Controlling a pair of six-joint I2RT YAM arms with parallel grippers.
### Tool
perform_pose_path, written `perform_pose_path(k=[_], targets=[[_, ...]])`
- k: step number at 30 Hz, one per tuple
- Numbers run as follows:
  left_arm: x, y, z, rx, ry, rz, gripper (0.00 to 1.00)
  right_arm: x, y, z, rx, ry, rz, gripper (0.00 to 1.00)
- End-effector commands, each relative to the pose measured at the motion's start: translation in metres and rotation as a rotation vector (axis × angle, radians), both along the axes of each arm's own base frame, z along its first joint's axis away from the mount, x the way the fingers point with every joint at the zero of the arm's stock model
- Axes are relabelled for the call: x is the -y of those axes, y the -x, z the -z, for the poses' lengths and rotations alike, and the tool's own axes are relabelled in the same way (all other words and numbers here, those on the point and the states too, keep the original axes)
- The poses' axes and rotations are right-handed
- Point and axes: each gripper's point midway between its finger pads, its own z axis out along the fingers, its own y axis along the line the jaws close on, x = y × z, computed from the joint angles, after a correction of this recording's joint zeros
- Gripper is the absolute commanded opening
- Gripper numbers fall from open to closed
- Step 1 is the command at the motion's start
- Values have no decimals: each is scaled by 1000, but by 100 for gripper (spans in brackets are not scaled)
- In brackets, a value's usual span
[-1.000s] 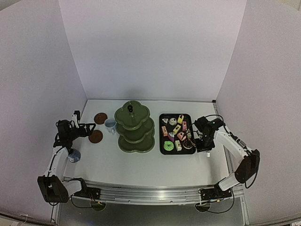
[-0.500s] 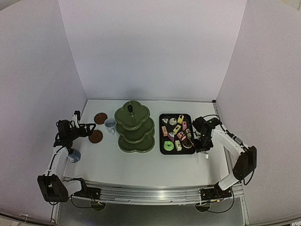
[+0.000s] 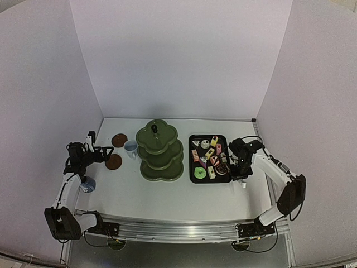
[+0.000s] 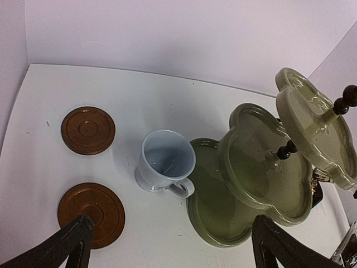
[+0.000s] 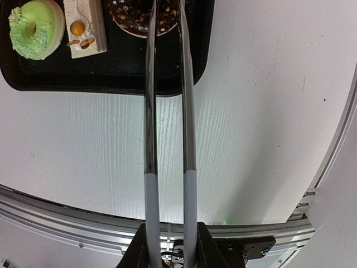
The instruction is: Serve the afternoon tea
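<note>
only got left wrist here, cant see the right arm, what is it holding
Observer: The right gripper is clamped on metal tongs, which point toward the black tray.
Operator: which cake are they at
Observer: The tips reach the chocolate cake at the tray's near right corner. Whether they pinch it is cut off at the picture's edge.
Operator: anything of the tea set i am missing
Observer: A second cup stands at the near left of the table.
</note>
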Motion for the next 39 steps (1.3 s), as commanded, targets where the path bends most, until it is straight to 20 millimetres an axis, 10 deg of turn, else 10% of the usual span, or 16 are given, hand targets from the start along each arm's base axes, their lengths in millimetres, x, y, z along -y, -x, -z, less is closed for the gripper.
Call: perform_pose_path(k=[1,15,25,31,39], targets=[[1,-2,-12,39,-4,18,100,1,6,-22,47,-24,-10,0],[4,0,-13,48,-21,42,100,-10,5,-68,143,-127,-71,0],[17,21,-8,94,-115,170,100,-67,-56,-94,345,-277,-103,0],[33,36,1,112,-157,307,100,-99,-107,-82,416,-271,-97,0],[44,53,14,110,-203,422,100,-168,-124,-37,351,-299,-203,0]])
